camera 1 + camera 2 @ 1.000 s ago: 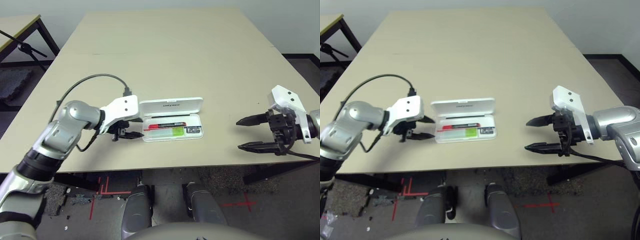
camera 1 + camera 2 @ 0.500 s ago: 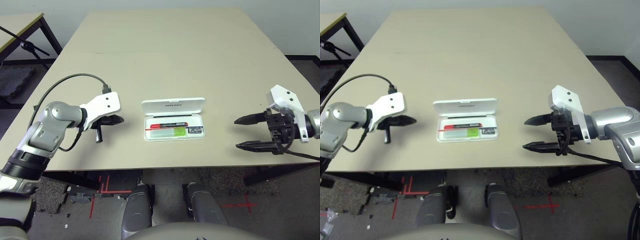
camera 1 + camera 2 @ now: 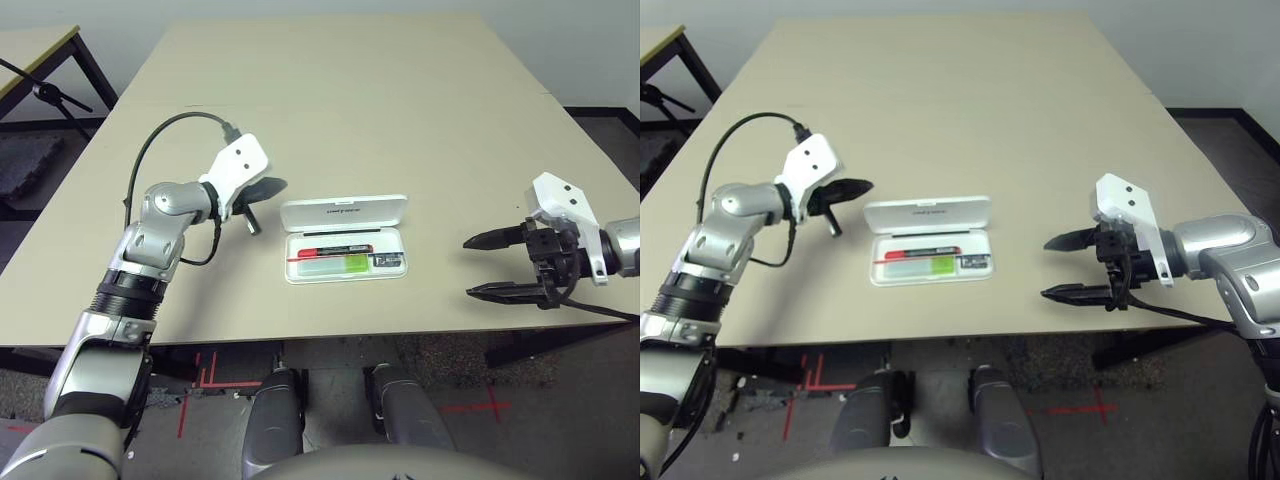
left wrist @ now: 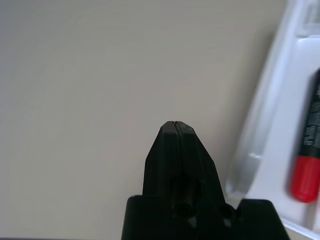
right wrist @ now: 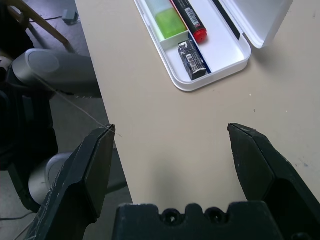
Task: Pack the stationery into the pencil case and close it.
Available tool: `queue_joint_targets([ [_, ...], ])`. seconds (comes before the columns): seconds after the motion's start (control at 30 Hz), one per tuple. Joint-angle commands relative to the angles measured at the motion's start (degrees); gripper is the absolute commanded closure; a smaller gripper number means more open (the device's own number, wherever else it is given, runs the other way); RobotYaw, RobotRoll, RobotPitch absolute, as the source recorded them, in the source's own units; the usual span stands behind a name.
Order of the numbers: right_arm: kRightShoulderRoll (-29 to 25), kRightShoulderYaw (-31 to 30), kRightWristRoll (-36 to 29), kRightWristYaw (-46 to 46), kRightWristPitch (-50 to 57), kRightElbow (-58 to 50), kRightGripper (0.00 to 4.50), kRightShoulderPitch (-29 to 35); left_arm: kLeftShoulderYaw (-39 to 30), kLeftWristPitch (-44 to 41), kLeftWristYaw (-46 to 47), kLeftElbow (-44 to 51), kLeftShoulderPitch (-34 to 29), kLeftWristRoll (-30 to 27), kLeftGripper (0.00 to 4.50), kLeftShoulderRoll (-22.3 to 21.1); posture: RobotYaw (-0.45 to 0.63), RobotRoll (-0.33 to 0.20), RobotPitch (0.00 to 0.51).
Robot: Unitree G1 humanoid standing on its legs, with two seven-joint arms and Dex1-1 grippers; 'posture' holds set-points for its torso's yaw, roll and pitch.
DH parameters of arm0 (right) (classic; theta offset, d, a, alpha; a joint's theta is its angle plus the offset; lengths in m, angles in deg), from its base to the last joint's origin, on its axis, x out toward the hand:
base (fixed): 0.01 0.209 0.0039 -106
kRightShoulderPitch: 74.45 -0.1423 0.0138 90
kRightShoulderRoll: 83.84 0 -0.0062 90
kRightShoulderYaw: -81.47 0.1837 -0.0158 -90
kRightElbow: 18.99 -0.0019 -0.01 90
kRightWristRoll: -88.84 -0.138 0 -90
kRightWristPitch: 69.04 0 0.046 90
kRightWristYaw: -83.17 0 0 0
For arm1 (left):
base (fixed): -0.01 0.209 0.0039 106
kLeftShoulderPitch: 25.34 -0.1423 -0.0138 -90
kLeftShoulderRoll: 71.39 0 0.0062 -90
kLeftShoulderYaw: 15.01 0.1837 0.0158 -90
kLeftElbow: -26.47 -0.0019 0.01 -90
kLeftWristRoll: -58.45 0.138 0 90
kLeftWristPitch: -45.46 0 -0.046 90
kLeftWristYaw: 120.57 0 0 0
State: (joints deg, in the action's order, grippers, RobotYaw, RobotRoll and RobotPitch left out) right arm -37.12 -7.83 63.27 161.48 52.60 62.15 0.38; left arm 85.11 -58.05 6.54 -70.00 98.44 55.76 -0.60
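**Open pencil case sits between two grippers**

Beige tabletop carries the pencil case, lid open, holding the red marker, highlighter and small wrapped block. Left gripper, fingers pressed together, hovers just beside its lid corner. Right gripper, fingers spread apart, hangs well apart.

The pencil case looks like smooth white plastic with a faint sheen on its open lid and rounded tray walls. Inside, the red marker has a glossy plastic barrel, the highlighter a translucent, frosted-looking body with a lime-green part, and the small silver-black piece has a printed wrapper with a barcode. The table is a matt beige laminate, smooth and unmarked. Both grippers' fingers are matt black plastic; the left forearm is brushed silver metal with a white plastic wrist cover.
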Motion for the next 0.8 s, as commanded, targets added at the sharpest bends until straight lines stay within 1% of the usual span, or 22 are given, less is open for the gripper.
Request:
queue_joint_targets([
  [0.03, -0.90, -0.09, 0.44, 0.10, -0.47, -0.01, 0.00, 0.31, 3.76, -1.97, -4.46, 5.97, -3.91, -1.18, 4.45, -0.22, -0.11, 0.000, 0.106],
  [0.13, -1.04, -0.17, 0.58, 0.13, -0.64, 0.27, 0.00, 0.18, 4.93, -3.38, -5.42, 8.98, -5.39, -1.20, 4.45, 0.11, -0.10, 0.000, 0.102],
  [0.27, -0.85, -0.52, 0.85, 0.14, -0.63, 0.64, 0.00, -0.49, 6.94, -4.20, -5.32, 10.09, -6.13, 0.17, 4.45, 0.77, -0.10, 0.000, 0.101],
  [0.67, 0.04, -2.05, 2.06, 0.09, -2.10, 1.57, 0.00, -1.25, 10.95, -3.36, -3.59, 8.05, -4.76, 4.35, 4.45, 3.22, -0.11, 0.000, 0.081],
  [0.8, -0.19, -2.19, 2.14, -0.04, -2.40, 1.23, 0.00, -0.78, 12.57, -2.24, -4.27, 7.36, -5.65, 5.17, 4.45, 3.63, -0.11, 0.000, 0.065],
])
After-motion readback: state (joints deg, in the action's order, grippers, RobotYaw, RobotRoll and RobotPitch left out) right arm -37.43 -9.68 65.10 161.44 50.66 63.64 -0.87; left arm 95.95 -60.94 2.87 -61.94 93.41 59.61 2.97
